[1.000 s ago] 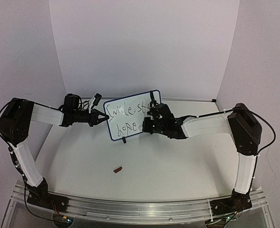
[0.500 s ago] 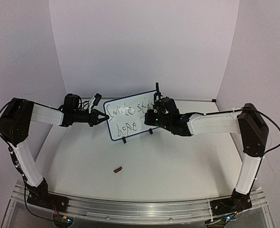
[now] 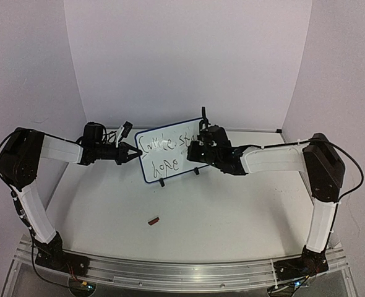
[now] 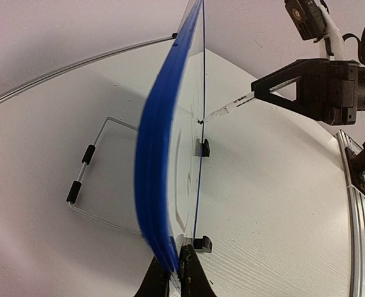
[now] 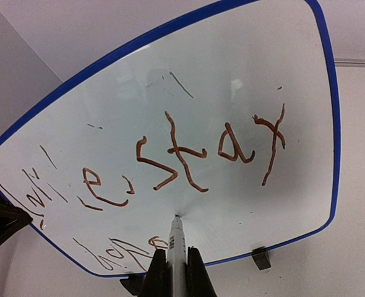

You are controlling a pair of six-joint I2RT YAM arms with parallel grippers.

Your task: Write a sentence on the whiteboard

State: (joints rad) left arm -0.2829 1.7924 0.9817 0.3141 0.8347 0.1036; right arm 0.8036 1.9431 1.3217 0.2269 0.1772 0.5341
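Observation:
The whiteboard [image 3: 146, 162] stands upright at the table's middle, blue-framed, on black feet. My left gripper [image 3: 137, 154] is shut on its left edge; in the left wrist view the jaws [image 4: 173, 272] pinch the blue frame [image 4: 154, 185]. The sentence [image 5: 182, 158] reads in reddish-brown scrawl, an upper line ending in "stay" and a lower line [image 5: 117, 253] at the bottom left. My right gripper [image 5: 173, 260] is shut on a white marker [image 5: 177, 238]. The marker's tip touches the board just below "stay". From above, my right gripper [image 3: 192, 153] covers the board's right part.
A small red-brown cap [image 3: 153, 219] lies on the table in front of the board. A wire stand [image 4: 90, 179] props the board from behind. White walls close off the back and sides. A metal rail [image 3: 182, 272] runs along the near edge.
My right gripper rose from the board's lower right part and shifted slightly right; the marker tip now rests on the board below the upper line. The left gripper and board stayed still.

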